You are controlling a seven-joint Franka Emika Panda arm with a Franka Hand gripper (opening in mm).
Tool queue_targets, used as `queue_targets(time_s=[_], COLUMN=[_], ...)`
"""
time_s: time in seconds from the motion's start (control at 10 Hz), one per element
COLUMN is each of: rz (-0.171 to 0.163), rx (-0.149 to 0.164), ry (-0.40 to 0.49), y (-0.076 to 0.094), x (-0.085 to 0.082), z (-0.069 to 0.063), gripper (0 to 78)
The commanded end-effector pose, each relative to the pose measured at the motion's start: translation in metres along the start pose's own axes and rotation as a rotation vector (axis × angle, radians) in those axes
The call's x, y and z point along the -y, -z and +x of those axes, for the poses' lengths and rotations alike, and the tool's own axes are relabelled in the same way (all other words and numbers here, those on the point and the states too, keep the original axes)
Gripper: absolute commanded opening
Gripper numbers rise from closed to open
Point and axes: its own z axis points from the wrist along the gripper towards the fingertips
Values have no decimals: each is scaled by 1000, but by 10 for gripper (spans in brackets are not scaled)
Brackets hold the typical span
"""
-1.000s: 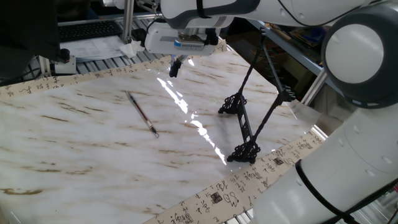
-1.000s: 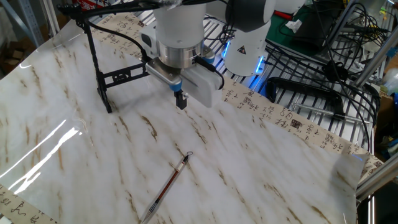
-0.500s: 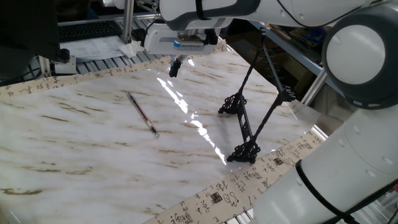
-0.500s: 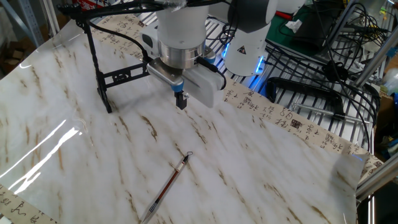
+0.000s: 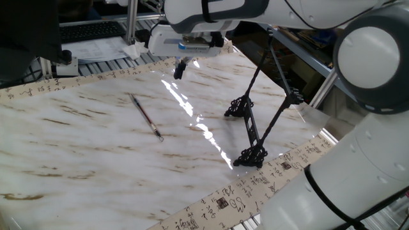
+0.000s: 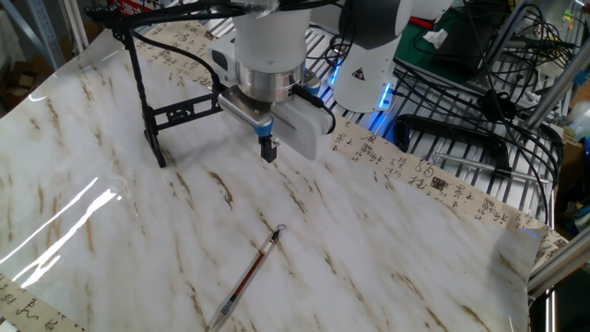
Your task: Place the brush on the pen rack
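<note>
Marbled surface [image 5: 96, 147] carried the brush [image 5: 146, 117], lying flat and untouched. Our gripper [image 6: 268, 150] hovered above it, jaws together and holding nothing. From the jaws, the brush lay well apart toward the open middle, its long axis running diagonally, loop end nearer us. Our pen rack [image 5: 252, 131] stood on the opposite side.

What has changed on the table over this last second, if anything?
Almost nothing. The gripper hangs above the marble table with its fingers close together, holding nothing, just as before. The brush lies flat in the same spot, and the pen rack has not moved.
</note>
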Motion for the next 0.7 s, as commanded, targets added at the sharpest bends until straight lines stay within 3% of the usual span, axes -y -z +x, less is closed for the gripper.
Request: queue_targets(time_s=[0.1,0.7], rz=[-15,-48], rx=[18,54], ry=[-23,-92], y=[2,2], x=[0,0], z=[-1,-1], gripper=[0,0])
